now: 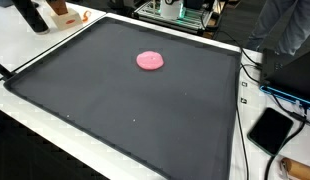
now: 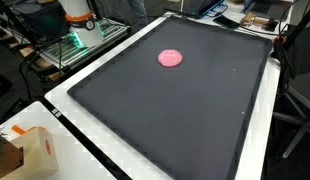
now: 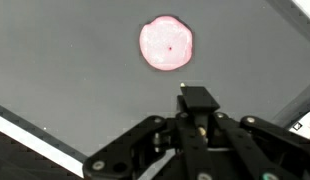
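Pink disc ahead of the gripper (not touching), on dark mat

"What filled the frame?"
"A dark mat covered a white-edged table under even indoor light."
"And around it?"
"Cables trailed off one side near a black tablet; a cardboard box sat at one corner."

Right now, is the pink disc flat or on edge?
Flat: the pink disc lies broad-face up on the dark mat, apart from the end effector.
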